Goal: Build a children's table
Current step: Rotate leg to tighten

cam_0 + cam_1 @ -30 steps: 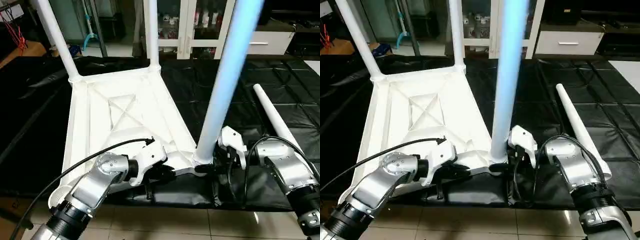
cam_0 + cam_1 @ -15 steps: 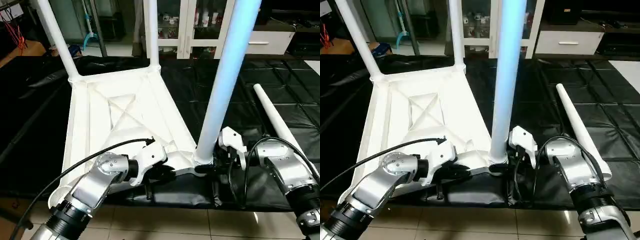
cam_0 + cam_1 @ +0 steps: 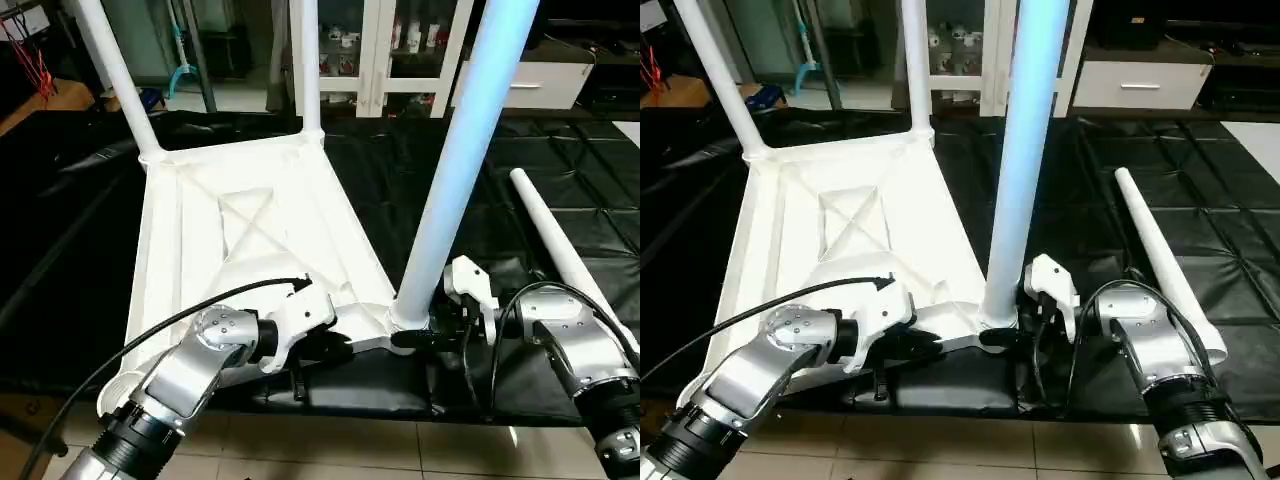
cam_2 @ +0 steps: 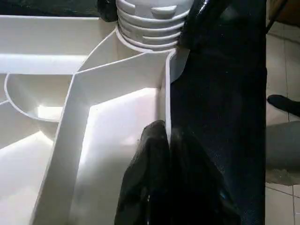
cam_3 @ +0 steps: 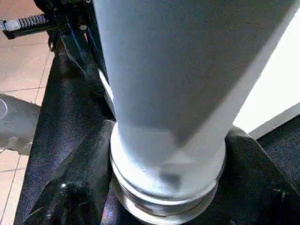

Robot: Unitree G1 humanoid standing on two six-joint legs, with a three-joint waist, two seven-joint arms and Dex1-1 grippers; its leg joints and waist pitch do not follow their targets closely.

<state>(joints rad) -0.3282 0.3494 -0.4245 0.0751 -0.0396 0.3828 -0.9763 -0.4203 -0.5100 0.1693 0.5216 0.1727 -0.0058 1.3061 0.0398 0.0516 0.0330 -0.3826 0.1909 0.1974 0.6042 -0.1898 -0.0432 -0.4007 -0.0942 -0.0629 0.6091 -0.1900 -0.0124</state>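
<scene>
White ribbed square plastic tabletop lies underside-up, centre-left on the black-sheeted worktop. Three white tapered tube legs stand upright in corner sockets. Spare leg lies right, long axis running near-to-far. Left gripper jaws clamped on the tabletop's near rim; right gripper jaws around the near leg's base. White glass-door cabinet behind.

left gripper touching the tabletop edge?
Touching. In the left wrist view the left gripper is shut on the tabletop rim, one black finger either side of the thin white wall.

white ribbed tabletop, white legs, black quilted mat
</scene>
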